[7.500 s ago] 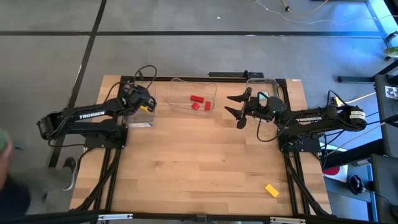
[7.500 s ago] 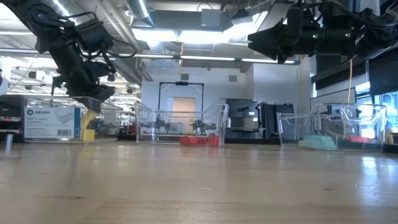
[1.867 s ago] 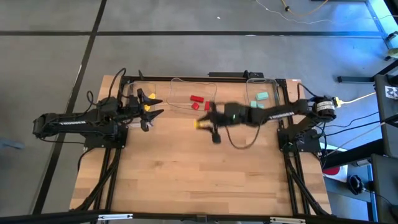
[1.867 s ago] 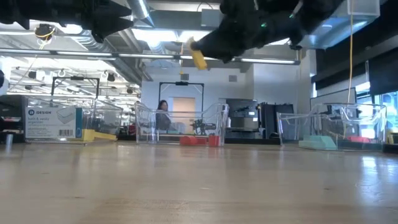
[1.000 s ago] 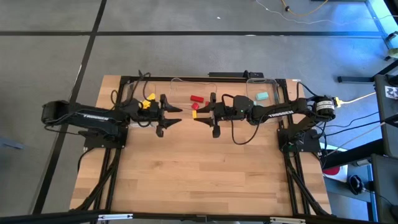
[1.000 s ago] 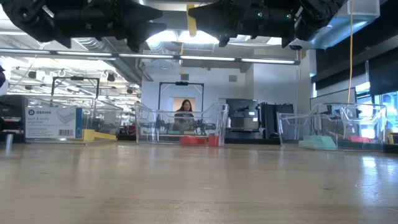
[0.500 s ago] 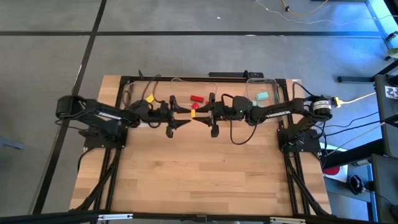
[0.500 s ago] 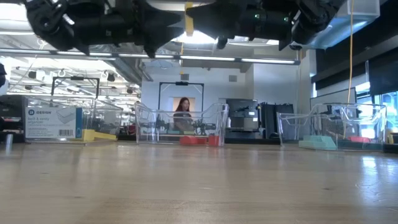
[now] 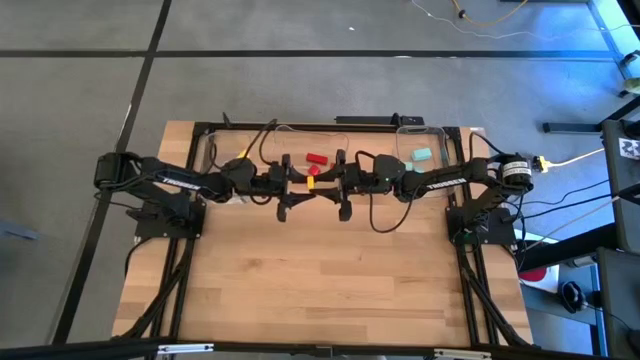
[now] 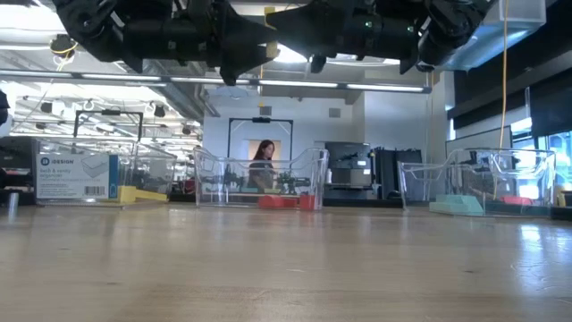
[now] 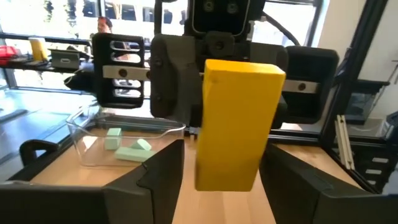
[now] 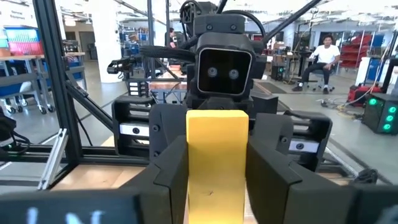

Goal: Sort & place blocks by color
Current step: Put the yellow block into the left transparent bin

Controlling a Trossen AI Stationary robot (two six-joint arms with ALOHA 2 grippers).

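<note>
My right gripper [image 9: 320, 186] is shut on a yellow block [image 9: 311, 183], high above the table in front of the middle bin. My left gripper [image 9: 298, 187] faces it from the left. It is open, with one finger on either side of the same block [image 11: 239, 121]. The low view shows the block [image 10: 269, 15] at the top edge between the two grippers. Other yellow blocks [image 9: 241, 157] lie in the left bin, red ones [image 9: 317, 159] in the middle bin and teal ones [image 9: 421, 155] in the right bin. My right gripper pinches the yellow block by its two side faces [image 12: 198, 165], one finger [image 12: 168, 168] on each side. The fingers come level from the table's right. The block stands upright, lifted clear of the table. My left gripper flanks the block; I cannot tell whether its fingers [image 11: 165, 174] touch it.
Three clear bins stand along the table's far edge: left [image 9: 205, 150], middle [image 9: 283, 140], right [image 9: 440, 135]. Bare wood [image 9: 320, 270] fills the near half of the table. A person stands far off in the room [image 10: 265, 156], and another sits there [image 12: 323, 53].
My left gripper has moved toward the table's right, from beside the left bin up to my right gripper. Its open fingers now stand on either side of the yellow block. My right gripper has picked the block up from the table's near right and brought it to the middle.
</note>
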